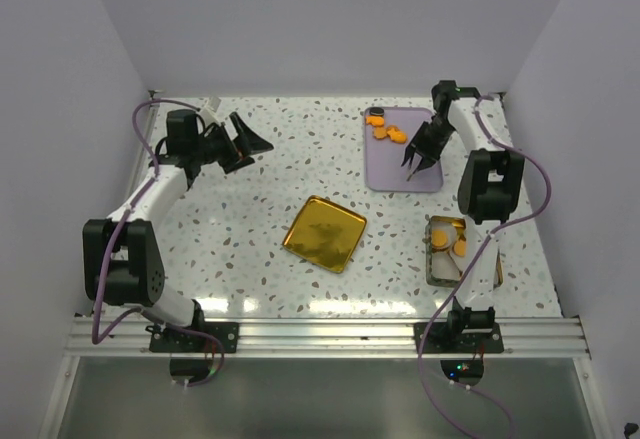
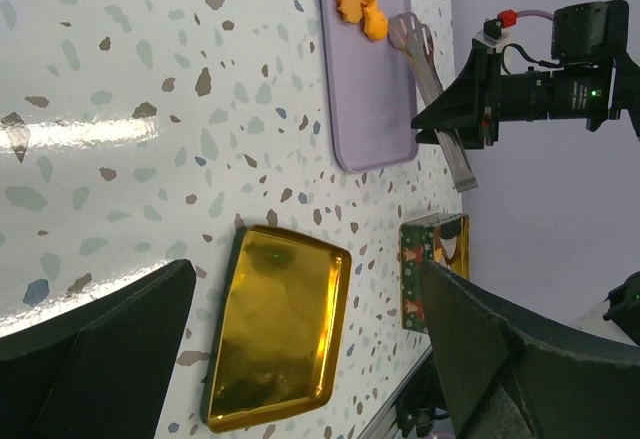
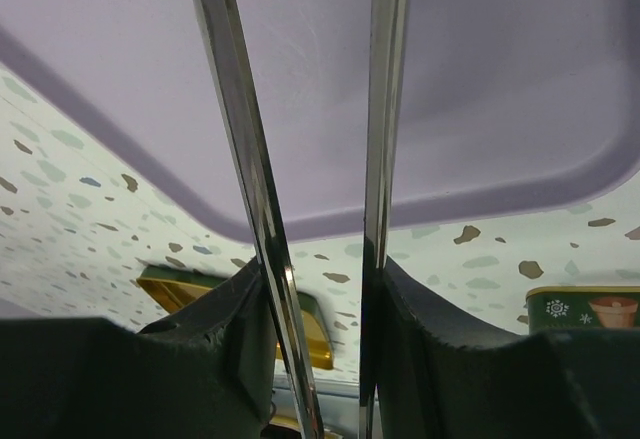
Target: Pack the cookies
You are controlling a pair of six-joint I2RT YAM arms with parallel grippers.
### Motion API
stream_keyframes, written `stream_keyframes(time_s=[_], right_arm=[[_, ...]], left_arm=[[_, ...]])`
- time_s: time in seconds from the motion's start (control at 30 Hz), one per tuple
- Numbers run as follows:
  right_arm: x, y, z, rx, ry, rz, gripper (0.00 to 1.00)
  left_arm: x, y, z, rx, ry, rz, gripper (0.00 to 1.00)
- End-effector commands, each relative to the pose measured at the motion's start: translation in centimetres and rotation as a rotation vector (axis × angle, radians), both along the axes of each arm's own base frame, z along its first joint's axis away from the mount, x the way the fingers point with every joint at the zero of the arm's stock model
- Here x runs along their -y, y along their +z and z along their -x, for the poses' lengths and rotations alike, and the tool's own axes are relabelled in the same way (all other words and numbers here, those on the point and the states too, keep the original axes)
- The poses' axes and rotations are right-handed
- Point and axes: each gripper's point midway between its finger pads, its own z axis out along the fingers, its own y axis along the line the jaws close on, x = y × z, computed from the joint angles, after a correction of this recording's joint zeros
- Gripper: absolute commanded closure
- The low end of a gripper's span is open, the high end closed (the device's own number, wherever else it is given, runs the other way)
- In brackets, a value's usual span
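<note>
Currently right gripper (image 1: 424,149) pinches tongs (image 2: 430,79) over the tray (image 1: 405,181); cookies (image 1: 385,129) sit at its far end, some in the tin (image 1: 437,261); better to squeeze only once the blades straddle one cookie; left gripper (image 1: 243,141) spread wide, apart.

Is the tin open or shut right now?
Open: the gold lid lies on the table apart from the tin, cookies showing inside.
</note>
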Motion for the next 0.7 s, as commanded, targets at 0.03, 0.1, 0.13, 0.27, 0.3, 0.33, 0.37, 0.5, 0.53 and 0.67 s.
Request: stream_keyframes(time_s=[0.03, 0.1, 0.13, 0.27, 0.3, 0.33, 0.37, 0.5, 0.53, 0.67], right_arm=[[-0.5, 2.4, 0.7, 0.026, -0.005, -0.044, 0.72], [-0.6, 3.4, 1.0, 0.044, -0.004, -0.054, 0.72], [-0.8, 3.8, 1.1, 0.054, -0.006, -0.063, 0.73], [-1.2, 5.4, 2.5, 0.074, -0.007, -0.083, 0.75], [-1.3, 6.6, 2.8, 0.101, -0.004, -0.087, 0.75], [-1.3, 6.9, 3.1, 0.107, -0.002, -0.088, 0.75], [-1.3, 6.9, 3.7, 0.099, -0.002, -0.088, 0.75], [-1.4, 9.0, 5.8, 0.13, 0.012, -0.091, 0.75], [-1.3, 10.2, 6.5, 0.152, 0.012, -0.089, 0.76], [-1.2, 11.5, 9.7, 0.151, 0.03, -0.089, 0.76]], left_arm=[[-0.2, 1.3, -0.5, 0.054, -0.02, 0.0, 0.0], [-0.2, 1.2, -0.5, 0.05, -0.021, 0.002, 0.0], [-0.2, 1.3, -0.5, 0.052, -0.025, 0.003, 0.0], [0.0, 1.4, -0.7, 0.057, -0.034, 0.009, 0.0], [0.0, 1.4, -0.7, 0.057, -0.036, 0.01, 0.0], [0.0, 1.5, -0.8, 0.06, -0.037, 0.011, 0.0], [0.0, 1.6, -0.9, 0.067, -0.038, 0.009, 0.0], [-0.4, 2.8, -1.3, 0.111, -0.016, -0.021, 0.0], [-0.6, 2.9, -1.5, 0.115, -0.004, -0.03, 0.0], [-0.4, 3.2, -1.9, 0.124, -0.019, -0.02, 0.0]])
